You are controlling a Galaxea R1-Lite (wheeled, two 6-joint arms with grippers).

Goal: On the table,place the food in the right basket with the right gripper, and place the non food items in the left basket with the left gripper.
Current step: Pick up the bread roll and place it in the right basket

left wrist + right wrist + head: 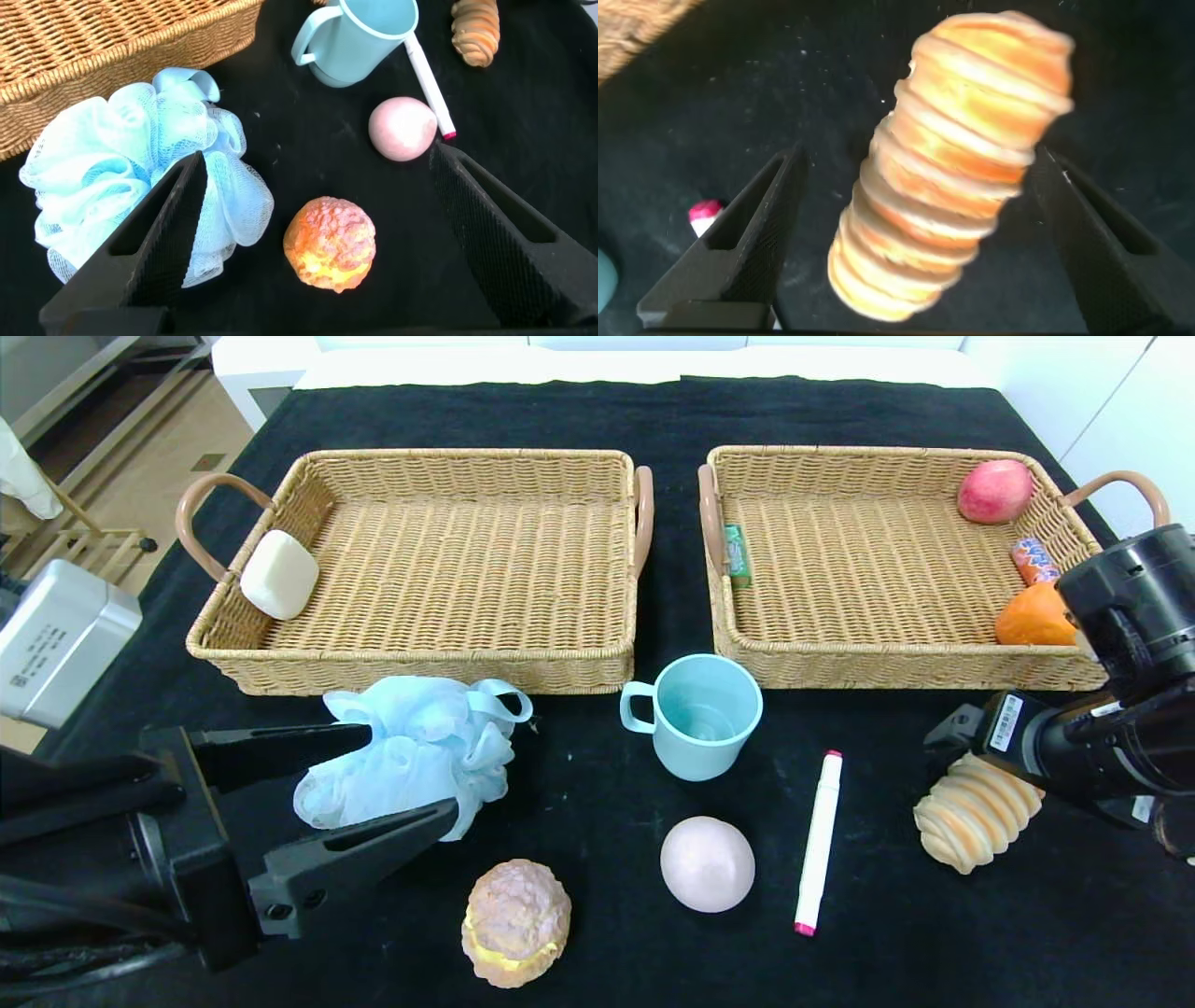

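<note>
We see bright, even overhead light and soft shadows on the black desk [887, 933]; the ridged pastry [952, 168] looks blurred up close.

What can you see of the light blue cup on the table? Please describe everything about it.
The cup is light blue, looks like smooth plastic, and has one loop handle on the side facing the left basket. It stands upright on the black table with its mouth open, and it looks empty. It is just in front of the gap between the two baskets, near the corner of the right basket. A white marker lies close beside it, not touching. No gripper touches it.
</note>
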